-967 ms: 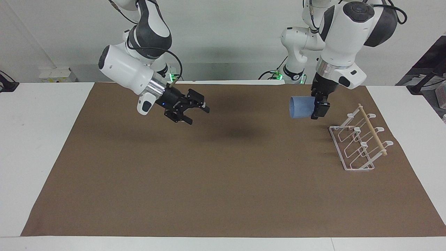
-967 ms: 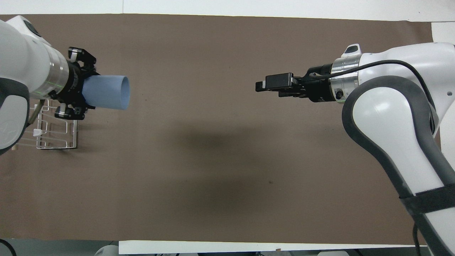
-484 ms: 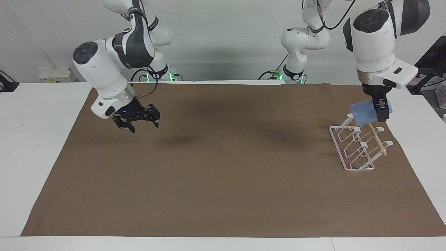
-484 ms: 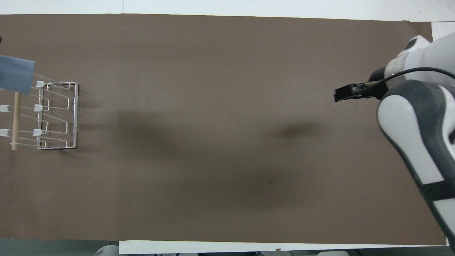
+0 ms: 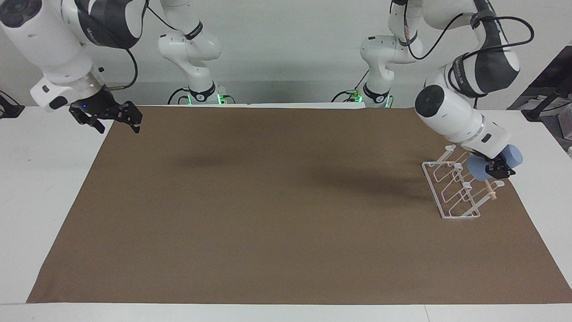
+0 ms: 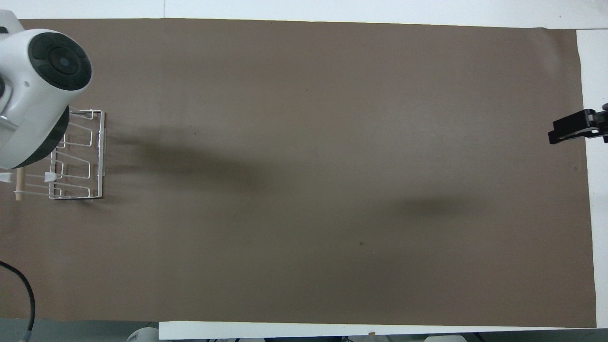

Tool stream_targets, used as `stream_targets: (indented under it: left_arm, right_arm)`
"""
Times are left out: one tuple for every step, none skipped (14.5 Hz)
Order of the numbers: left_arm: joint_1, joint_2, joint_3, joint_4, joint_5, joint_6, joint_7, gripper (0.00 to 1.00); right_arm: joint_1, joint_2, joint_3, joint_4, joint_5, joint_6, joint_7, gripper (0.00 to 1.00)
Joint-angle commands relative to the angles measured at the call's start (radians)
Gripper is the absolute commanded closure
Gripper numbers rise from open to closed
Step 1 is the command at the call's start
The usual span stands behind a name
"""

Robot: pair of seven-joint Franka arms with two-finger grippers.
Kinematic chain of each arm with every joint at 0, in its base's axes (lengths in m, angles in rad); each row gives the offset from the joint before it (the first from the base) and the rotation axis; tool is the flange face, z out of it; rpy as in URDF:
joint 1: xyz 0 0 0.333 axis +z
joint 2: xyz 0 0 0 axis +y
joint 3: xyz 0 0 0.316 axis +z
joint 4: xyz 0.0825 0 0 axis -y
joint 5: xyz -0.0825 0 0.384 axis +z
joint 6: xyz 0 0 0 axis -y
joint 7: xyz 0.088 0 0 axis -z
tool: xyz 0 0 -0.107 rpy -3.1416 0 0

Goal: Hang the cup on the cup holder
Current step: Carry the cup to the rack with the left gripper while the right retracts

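Light blue cup [image 5: 491, 164] tilted over white wire cup holder [image 5: 451, 190]

Robot lab, not a home: two white Franka arms [image 5: 464, 89] bolted at one edge of a white table [image 5: 49, 188], green status lights at their bases, cables looped along the links. Brown paper sheet [image 5: 286, 214] laid over the tabletop as work surface, plain white wall [image 5: 286, 44] past the arms, wall sockets [image 5: 71, 96] and stray cabling at the table ends. Bare staged setup, no furniture or decor.
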Motion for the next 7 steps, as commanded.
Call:
stream_targets:
  left_arm:
    - [-0.032, 0.011, 0.003, -0.004, 0.054, -0.002, -0.008, 0.75]
    - [-0.044, 0.028, 0.003, -0.008, 0.085, 0.034, -0.008, 0.75]
    - [-0.050, 0.051, 0.003, -0.018, 0.118, 0.036, -0.010, 0.75]
    - [-0.059, 0.048, 0.004, -0.050, 0.144, 0.035, -0.010, 0.75]
    - [-0.064, 0.042, 0.003, -0.071, 0.164, 0.018, -0.010, 0.75]
    - [-0.065, 0.034, 0.003, -0.088, 0.172, 0.009, -0.011, 0.75]
    - [-0.065, 0.027, 0.004, -0.103, 0.183, 0.006, -0.011, 0.75]
  right_arm:
    - [0.025, -0.026, -0.003, 0.008, -0.023, -0.049, 0.048, 0.00]
    - [0.025, -0.026, -0.003, 0.007, -0.026, -0.043, 0.054, 0.00]
    - [0.025, -0.026, -0.003, 0.005, -0.027, -0.029, 0.054, 0.00]
    - [0.024, -0.022, -0.008, 0.008, -0.027, -0.026, 0.053, 0.00]
    - [0.022, -0.018, -0.008, 0.013, -0.029, -0.023, 0.053, 0.00]
    - [0.022, -0.015, -0.010, 0.016, -0.032, -0.027, 0.053, 0.00]
    - [0.022, -0.015, -0.010, 0.016, -0.043, -0.032, 0.053, 0.00]
